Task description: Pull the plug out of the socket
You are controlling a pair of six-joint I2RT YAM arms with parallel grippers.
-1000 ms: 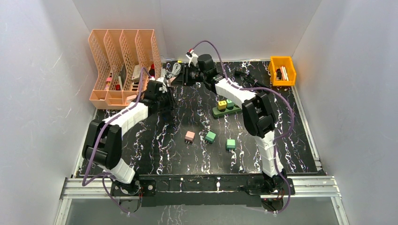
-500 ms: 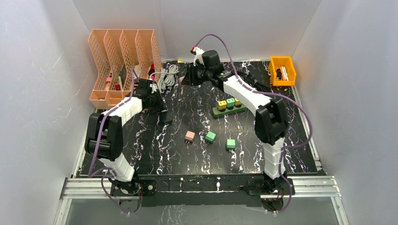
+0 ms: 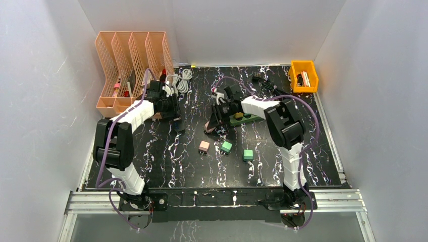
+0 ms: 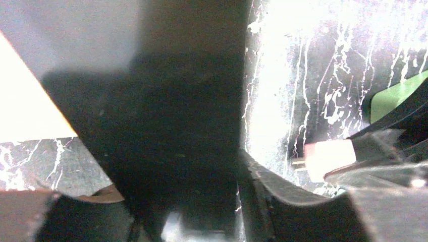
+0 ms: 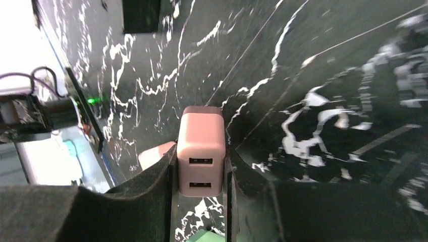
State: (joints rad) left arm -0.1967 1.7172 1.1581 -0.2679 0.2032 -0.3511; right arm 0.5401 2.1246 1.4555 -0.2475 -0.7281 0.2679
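**Right gripper holding the pulled plug beside the strip, mid-table.**
The right gripper (image 5: 200,151) is closed on the pink USB charger plug (image 5: 200,133), one finger on each flat side. The plug's long axis runs along the fingers, and its two-port face is turned to the wrist camera. Seen from above, this gripper (image 3: 216,126) sits just beside the left end of the green power strip (image 3: 251,119). The strip lies from it toward the right edge, so the plug appears clear of its socket. Three loose plugs (image 3: 226,147) lie on the near-edge side, the likely place to set this one down. The left gripper (image 3: 174,113) is well apart, by the peach file organiser (image 3: 132,70) at the far-left corner. It is partly open; whether its fingers are moving cannot be told.
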